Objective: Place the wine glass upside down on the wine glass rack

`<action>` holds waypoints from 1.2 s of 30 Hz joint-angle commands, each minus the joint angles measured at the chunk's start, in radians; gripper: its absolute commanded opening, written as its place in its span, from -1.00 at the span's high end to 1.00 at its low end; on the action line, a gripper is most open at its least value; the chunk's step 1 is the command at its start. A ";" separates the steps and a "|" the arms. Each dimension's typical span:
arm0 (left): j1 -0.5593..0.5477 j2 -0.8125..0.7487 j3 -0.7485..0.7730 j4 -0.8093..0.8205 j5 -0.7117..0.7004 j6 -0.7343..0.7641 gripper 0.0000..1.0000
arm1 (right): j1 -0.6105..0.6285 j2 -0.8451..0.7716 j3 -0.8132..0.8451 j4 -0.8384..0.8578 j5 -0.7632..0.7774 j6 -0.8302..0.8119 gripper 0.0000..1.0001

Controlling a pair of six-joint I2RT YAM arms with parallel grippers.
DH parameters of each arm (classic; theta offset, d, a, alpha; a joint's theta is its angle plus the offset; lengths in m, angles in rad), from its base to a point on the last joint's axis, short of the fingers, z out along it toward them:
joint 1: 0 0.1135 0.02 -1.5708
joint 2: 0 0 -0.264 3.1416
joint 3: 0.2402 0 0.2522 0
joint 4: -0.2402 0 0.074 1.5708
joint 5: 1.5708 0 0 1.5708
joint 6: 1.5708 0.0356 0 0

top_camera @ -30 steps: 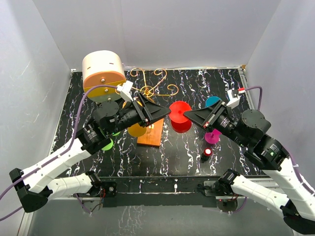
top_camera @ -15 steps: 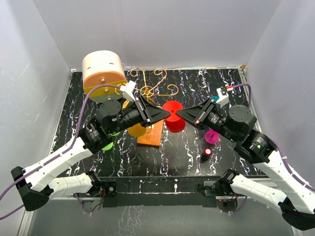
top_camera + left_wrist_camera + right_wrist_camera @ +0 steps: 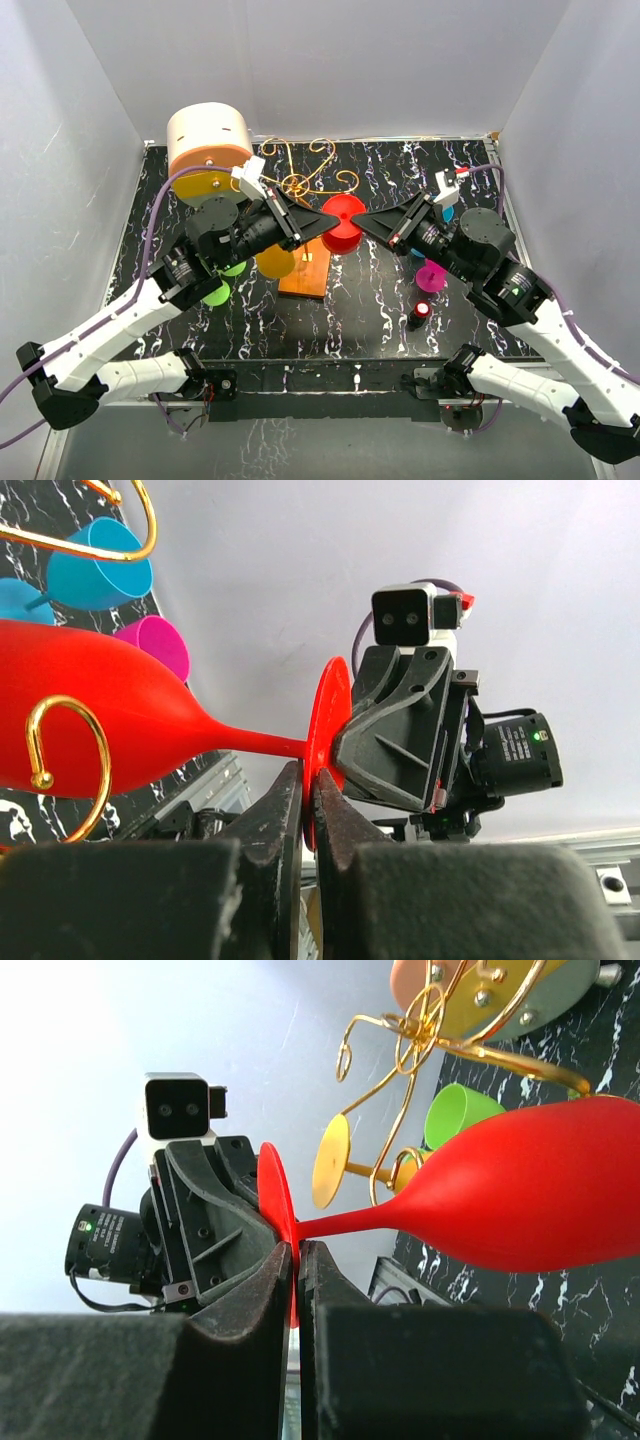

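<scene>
Left fingers [image 3: 268, 822] and right fingers [image 3: 262, 1292] tight on red wine glass [image 3: 130, 695] foot, plain only from wrists

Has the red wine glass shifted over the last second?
Yes. The red wine glass has moved left and farther back, toward the wine glass rack, in the top view.

Top view: the wine glass [image 3: 342, 215] lies at frame centre, above the table [image 3: 380, 300]. My left gripper [image 3: 327, 222] meets its foot from the left and my right gripper [image 3: 357, 222] from the right. The wine glass rack [image 3: 300, 184] stands just upper left of the glass. The drum-shaped box [image 3: 208, 145] sits upper left, beside the rack.
</scene>
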 commanded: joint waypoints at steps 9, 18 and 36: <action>0.021 0.070 0.069 -0.065 -0.049 0.067 0.34 | 0.005 0.030 0.003 0.097 0.078 -0.018 1.00; 0.025 0.030 0.114 -0.168 -0.162 0.137 -0.25 | 0.005 0.073 -0.023 0.166 0.062 0.010 1.00; 0.027 -0.107 0.176 -0.293 -0.277 0.240 -0.52 | 0.005 0.178 -0.028 0.272 -0.032 0.059 1.00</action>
